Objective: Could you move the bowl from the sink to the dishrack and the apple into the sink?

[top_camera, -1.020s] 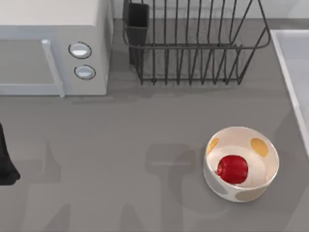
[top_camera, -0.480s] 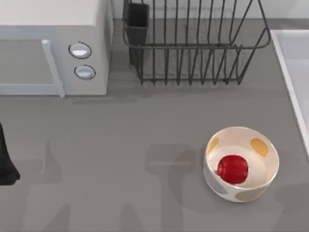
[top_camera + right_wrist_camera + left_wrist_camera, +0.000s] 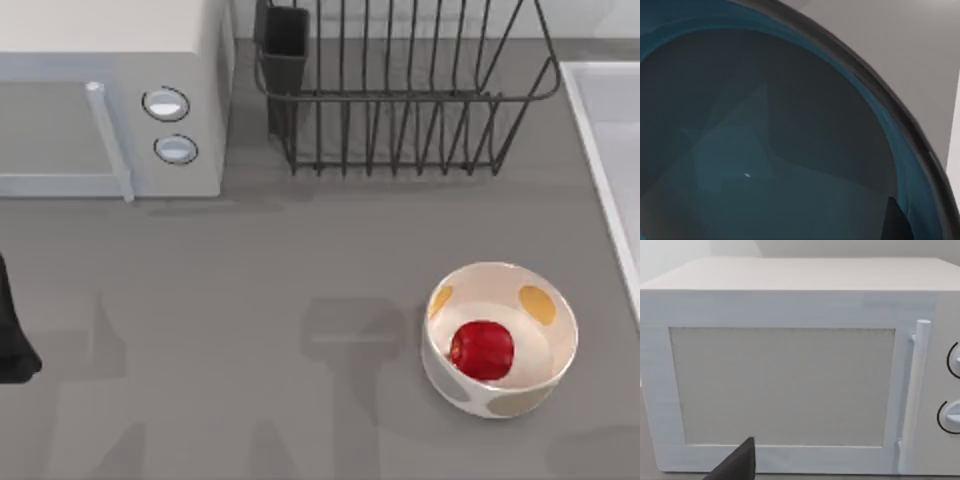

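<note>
Your right gripper (image 3: 897, 222) holds bowl (image 3: 765, 150) by its rim, lifted out of sink (image 3: 610, 150) at right edge; finger spread: cannot tell. Dishrack (image 3: 400, 100) lies just left of sink. Apple (image 3: 482, 350) rests in white spotted bowl (image 3: 500, 400) on tabletop (image 3: 250, 280). Left gripper (image 3: 737, 465) parked facing microwave (image 3: 790, 365); spread: cannot tell.

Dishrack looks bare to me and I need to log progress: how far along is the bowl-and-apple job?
Nothing is finished yet. The dishrack holds no bowl, and the apple sits in the spotted white bowl on the counter, not in the sink. In hand: the right wrist view looks closely into the teal-blue bowl. Left: racking that bowl and moving the apple. The left arm is parked by the microwave.
</note>
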Robot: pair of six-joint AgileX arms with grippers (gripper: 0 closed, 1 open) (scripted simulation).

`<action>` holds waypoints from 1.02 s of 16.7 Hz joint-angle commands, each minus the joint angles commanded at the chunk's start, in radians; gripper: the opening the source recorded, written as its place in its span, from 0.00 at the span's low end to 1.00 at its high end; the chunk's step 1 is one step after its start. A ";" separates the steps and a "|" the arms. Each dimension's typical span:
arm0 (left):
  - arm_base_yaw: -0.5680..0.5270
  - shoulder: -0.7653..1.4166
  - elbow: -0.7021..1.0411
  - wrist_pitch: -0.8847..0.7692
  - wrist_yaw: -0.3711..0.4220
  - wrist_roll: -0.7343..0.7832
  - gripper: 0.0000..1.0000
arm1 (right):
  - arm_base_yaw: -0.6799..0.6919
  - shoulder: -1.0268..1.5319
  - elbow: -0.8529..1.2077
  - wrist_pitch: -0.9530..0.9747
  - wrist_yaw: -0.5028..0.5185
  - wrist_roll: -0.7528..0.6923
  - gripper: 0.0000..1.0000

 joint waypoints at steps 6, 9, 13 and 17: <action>0.000 0.000 0.000 0.000 0.000 0.000 1.00 | 0.127 0.011 0.021 0.152 0.086 0.099 0.00; 0.000 0.000 0.000 0.000 0.000 0.000 1.00 | 0.316 0.033 0.032 0.342 0.191 0.208 0.00; 0.000 0.000 0.000 0.000 0.000 0.000 1.00 | 0.654 0.078 0.031 0.659 0.367 0.377 0.00; 0.000 0.000 0.000 0.000 0.000 0.000 1.00 | 1.019 0.122 0.021 1.003 0.557 0.546 0.00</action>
